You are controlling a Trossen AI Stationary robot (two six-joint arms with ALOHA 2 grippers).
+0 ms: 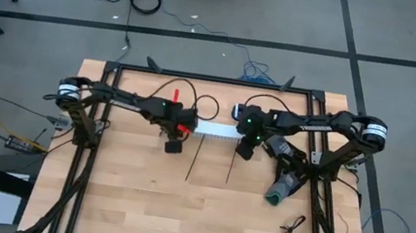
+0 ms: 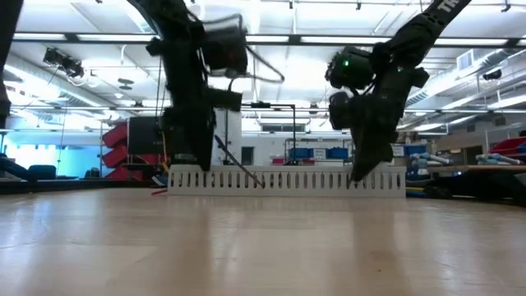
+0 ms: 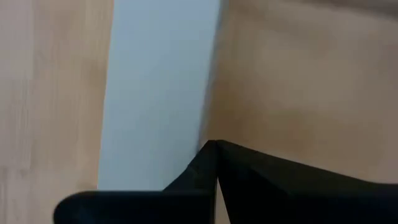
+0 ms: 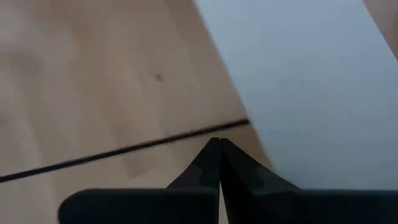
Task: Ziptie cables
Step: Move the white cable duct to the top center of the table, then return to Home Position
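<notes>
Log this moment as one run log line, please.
left gripper: shut, empty, at white slotted channel | right gripper: shut, empty, by ziptie | zipties on table, untouched

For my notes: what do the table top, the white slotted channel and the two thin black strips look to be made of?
Table top: looks like pale wood boards, matte, with visible grain and plank seams.
White slotted channel: probably moulded plastic, uniform white with evenly cut slots, smooth and faintly glossy.
Zipties: likely thin black plastic, straight and narrow; the right wrist view shows one as a plain dark strip on the wood. Too fine to confirm surface texture.
</notes>
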